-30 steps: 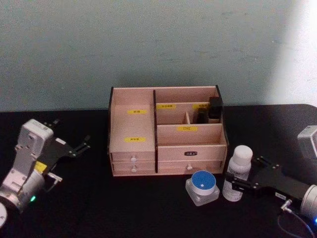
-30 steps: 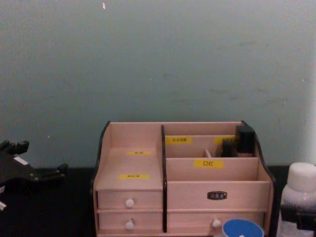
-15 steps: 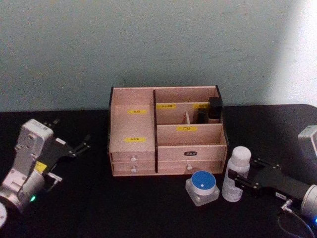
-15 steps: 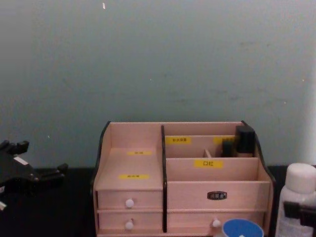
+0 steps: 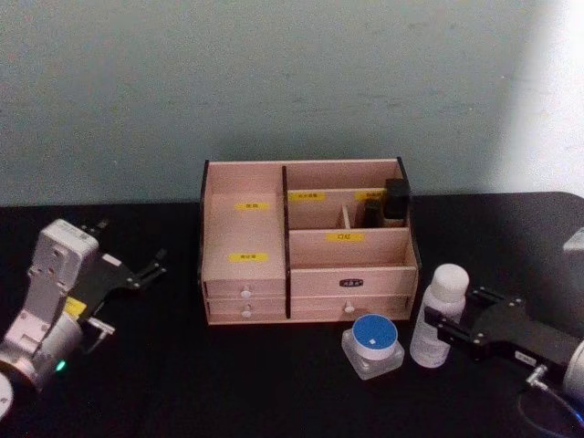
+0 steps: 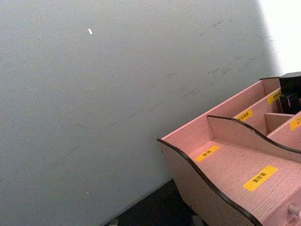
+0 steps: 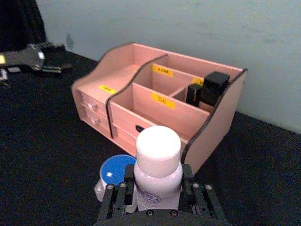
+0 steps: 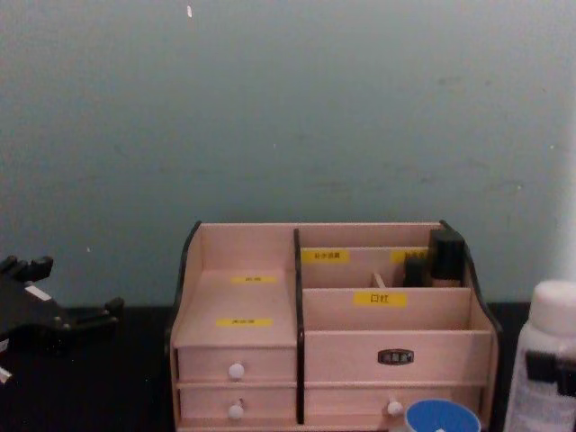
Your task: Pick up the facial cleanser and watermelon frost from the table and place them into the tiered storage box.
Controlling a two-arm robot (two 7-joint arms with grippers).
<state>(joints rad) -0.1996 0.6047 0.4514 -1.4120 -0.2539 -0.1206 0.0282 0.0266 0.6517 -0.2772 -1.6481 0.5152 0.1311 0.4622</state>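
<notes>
Now the black table [image 5: 274,392] and the tiered storage box [image 5: 351,281] at its middle are unchanged from the preceding second. The box's stepped compartments are open at the top, and two dark containers [image 5: 394,203] stand in the rear right one.

My left gripper [image 5: 132,239] is parked well to the left of the box, fingers spread wide, holding nothing.

My right gripper [image 7: 156,198] is at the front right corner of the box, clamped on the body of the white-capped bottle [image 5: 449,279]. The change is here: in the chest view the bottle cap sits higher than it did half a second ago. I judge that the lift has begun, though the bottle is barely off the table. The next move must raise it above the box's front wall.

I cannot read which product the bottle is.

Just left of the bottle, the blue-lidded jar [image 5: 373,339] stands untouched on the table.
</notes>
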